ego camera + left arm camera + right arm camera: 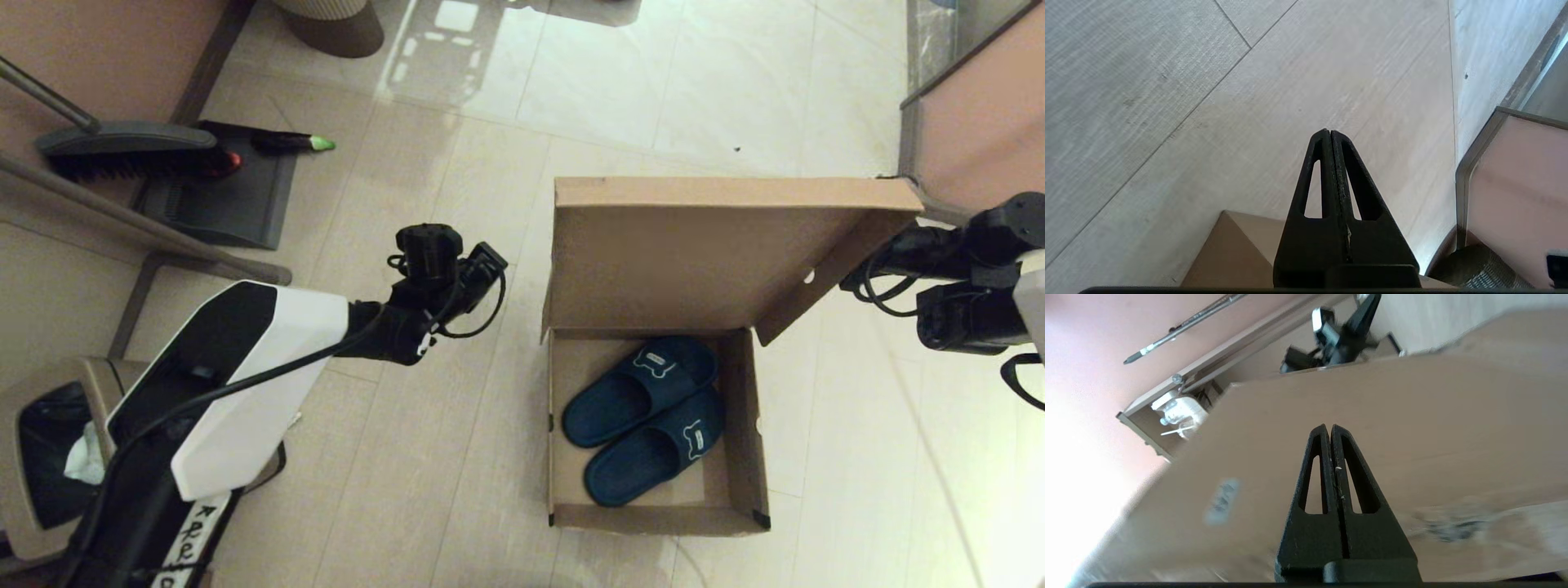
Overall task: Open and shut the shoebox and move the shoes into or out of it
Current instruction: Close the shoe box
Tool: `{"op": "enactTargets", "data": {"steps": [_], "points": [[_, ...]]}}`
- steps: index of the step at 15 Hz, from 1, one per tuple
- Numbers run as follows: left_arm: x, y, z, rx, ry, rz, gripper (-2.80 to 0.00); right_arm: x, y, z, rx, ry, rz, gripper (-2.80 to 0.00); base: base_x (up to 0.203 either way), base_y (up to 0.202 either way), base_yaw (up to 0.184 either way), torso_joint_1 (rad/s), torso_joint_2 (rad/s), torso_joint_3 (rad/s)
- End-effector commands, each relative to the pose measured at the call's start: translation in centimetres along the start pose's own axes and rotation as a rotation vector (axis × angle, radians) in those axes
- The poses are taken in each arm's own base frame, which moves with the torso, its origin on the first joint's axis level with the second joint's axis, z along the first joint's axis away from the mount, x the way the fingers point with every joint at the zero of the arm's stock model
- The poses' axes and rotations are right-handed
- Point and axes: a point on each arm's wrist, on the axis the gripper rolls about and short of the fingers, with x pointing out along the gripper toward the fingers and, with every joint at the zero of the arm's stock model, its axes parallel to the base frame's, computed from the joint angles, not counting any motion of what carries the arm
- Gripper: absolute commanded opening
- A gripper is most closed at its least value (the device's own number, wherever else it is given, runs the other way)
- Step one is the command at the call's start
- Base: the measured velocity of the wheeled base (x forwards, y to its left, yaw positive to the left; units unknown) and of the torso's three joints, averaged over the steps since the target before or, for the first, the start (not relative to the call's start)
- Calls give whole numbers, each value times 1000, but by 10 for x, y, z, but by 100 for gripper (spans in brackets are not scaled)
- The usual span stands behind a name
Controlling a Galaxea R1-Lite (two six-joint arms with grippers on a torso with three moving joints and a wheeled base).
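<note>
The shoebox [744, 425] stands open on the floor, its lid [686, 253] raised upright at the far side. Both navy shoes [645, 416] lie side by side inside, bone emblems up. My right arm [939, 261] reaches in behind the lid's right side flap, which hides its fingers in the head view. In the right wrist view the right gripper [1329, 426] is shut and empty, close to the lid's outer face [1412, 416], near a white label [1220, 502]. My left arm [408, 318] hovers left of the box. The left gripper [1330, 131] is shut on nothing above bare floor, with a cardboard corner [1229, 253] below it.
A brush [122, 151] and dark dustpan [229, 196] lie at the far left. A brown trash bin [49, 441] stands at my near left, another round bin [335, 24] at the top. A pink panel [980, 114] stands at the far right.
</note>
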Motion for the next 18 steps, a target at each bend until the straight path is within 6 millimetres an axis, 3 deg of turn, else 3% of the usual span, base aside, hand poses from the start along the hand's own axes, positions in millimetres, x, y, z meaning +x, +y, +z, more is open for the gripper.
{"op": "enactTargets", "data": {"steps": [1,4,10,13,18], "points": [[2,0,-1,1,-11,-19,-280,0,20,-10,10,13,-7,-280,0,0,0,0,0,0],[2,-2,-3,8,11,-42,-280,-1,32,-34,74,16,-13,-280,0,0,0,0,0,0],[1,-6,-4,93,92,-155,-280,-10,27,-103,157,-1,-28,-280,0,0,0,0,0,0],[1,-11,-7,93,99,-166,-280,-23,21,-133,180,-34,-42,-280,0,0,0,0,0,0],[-1,-30,-22,97,127,-197,-280,-52,26,-165,207,-132,-71,-280,0,0,0,0,0,0]]}}
